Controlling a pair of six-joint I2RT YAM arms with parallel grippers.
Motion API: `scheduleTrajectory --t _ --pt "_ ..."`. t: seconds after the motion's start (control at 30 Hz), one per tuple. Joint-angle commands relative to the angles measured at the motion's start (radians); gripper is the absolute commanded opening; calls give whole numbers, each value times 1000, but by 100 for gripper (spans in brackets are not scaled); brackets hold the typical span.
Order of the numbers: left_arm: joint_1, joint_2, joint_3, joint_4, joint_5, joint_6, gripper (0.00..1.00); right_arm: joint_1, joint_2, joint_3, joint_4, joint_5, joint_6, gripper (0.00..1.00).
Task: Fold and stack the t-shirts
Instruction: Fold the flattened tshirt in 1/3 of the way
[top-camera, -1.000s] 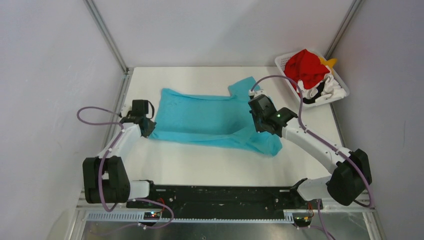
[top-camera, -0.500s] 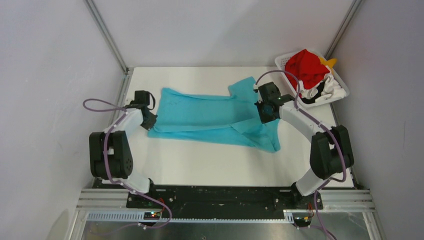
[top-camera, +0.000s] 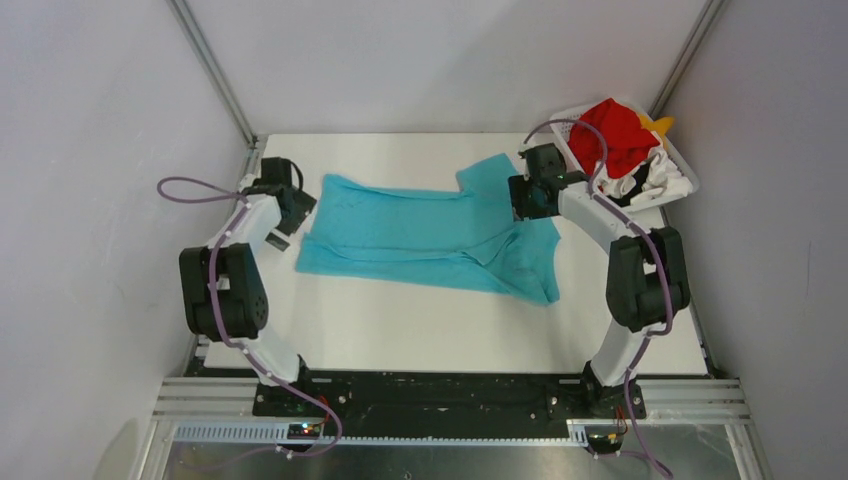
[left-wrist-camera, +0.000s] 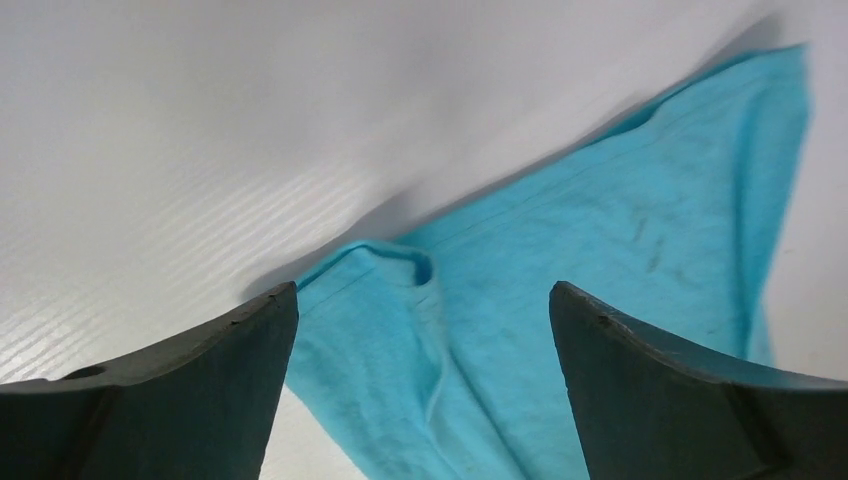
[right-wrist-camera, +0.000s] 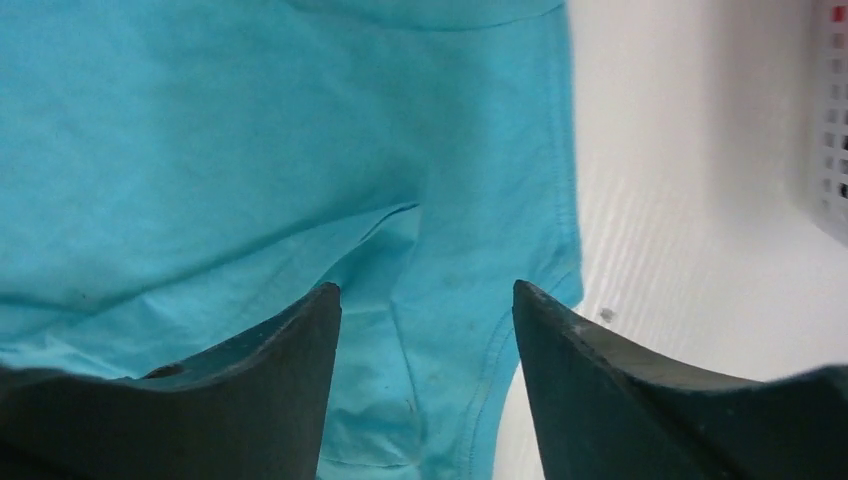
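Note:
A teal t-shirt (top-camera: 420, 235) lies spread across the middle of the table, one sleeve pointing to the far side and its right end folded over. My left gripper (top-camera: 297, 207) stands at the shirt's left edge. In the left wrist view it (left-wrist-camera: 420, 300) is open above a rumpled corner of the teal cloth (left-wrist-camera: 600, 250). My right gripper (top-camera: 524, 197) hovers at the shirt's right end. It (right-wrist-camera: 425, 290) is open too, over a hemmed teal fold (right-wrist-camera: 450, 330). Neither gripper holds any cloth. Red (top-camera: 615, 135), white-and-black (top-camera: 655, 180) and yellow (top-camera: 660, 125) t-shirts are piled in the basket.
The white perforated basket (top-camera: 684, 168) sits at the table's far right corner, close behind my right arm; its wall (right-wrist-camera: 835, 120) shows at the edge of the right wrist view. Grey walls and metal frame posts enclose the table on three sides.
Both grippers have gone from shut to open and let go of the teal shirt. Both arms have stretched towards the far side, and the shirt now lies flatter.

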Motion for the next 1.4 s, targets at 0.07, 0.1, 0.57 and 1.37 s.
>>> scheduleTrajectory --t 0.07,0.1,0.57,1.37 --pt "16 -112 39 -22 -9 51 100 -18 -88 8 68 44 180 95" --pt "15 -130 28 -22 20 60 100 -18 -125 -31 83 7 195 97" --pt "-140 -93 -101 -11 162 173 100 115 -134 -276 311 -359 405 99" --pt "-29 255 209 20 216 129 100 138 -87 -319 346 -215 427 99"
